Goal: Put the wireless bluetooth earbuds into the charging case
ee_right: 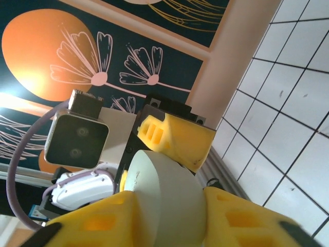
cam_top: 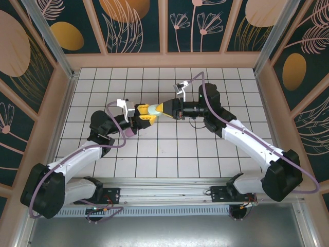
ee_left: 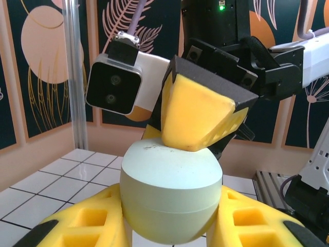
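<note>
1. Where the left arm reaches in from the left side of the white-tiled table (cam_top: 103, 82), its left gripper (cam_top: 145, 114) is clamped on the charging case (cam_top: 153, 109). Its yellow fingers (ee_left: 87, 221) press against the lower half from both sides.
2. The pale mint green case is held in the air over the middle of the table, between the two arms. Its lid looks closed, with a thin seam running round the body.
3. The right gripper (cam_top: 163, 109) meets it from the right and pinches the case's other end. In the left wrist view one of its yellow fingers (ee_left: 198, 116) sits on the rounded top. In the right wrist view both fingers hug the case with no visible gap.
4. Behind the right gripper's finger sits the right wrist camera (ee_left: 113, 85), and the left wrist camera (ee_right: 77, 140) faces it from the other side.
</note>
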